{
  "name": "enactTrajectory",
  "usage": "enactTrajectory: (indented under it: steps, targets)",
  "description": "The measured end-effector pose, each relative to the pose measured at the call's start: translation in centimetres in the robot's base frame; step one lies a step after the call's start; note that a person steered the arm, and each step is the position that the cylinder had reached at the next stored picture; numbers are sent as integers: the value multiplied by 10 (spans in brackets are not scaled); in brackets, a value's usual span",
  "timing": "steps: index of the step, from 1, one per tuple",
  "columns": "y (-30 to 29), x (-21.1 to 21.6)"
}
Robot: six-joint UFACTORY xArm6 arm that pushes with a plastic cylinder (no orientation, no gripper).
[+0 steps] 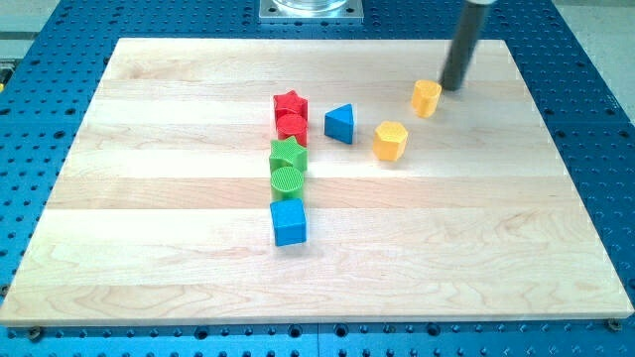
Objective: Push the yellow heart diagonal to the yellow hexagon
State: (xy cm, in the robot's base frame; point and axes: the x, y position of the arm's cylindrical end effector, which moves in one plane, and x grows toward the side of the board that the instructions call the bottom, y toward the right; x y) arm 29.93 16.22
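A wooden board [179, 248] carries the blocks; my tip [451, 87], a bare rod with no fingers, stands just right of the yellow heart [427, 97], itself up-right of the nearby yellow hexagon [390, 141].

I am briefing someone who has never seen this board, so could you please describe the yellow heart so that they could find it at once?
Start at the wooden board and go to its upper right part, where my tip comes down. The yellow heart sits just to the view's left of my tip, nearly touching it. It is the yellow block nearer the view's top and right; the yellow hexagon lies below and left of it, near the blue triangle.
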Motion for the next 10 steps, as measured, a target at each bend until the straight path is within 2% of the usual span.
enactTrajectory:
  steps: [1, 2, 3, 5, 6, 7, 8, 9, 10]
  targets:
    - [-48, 56]
    - [-24, 103]
    - [5, 127]
    - [1, 153]
    - [13, 111]
    - [-44, 125]
    - [-71, 159]
    - [-38, 159]
    - [-34, 160]
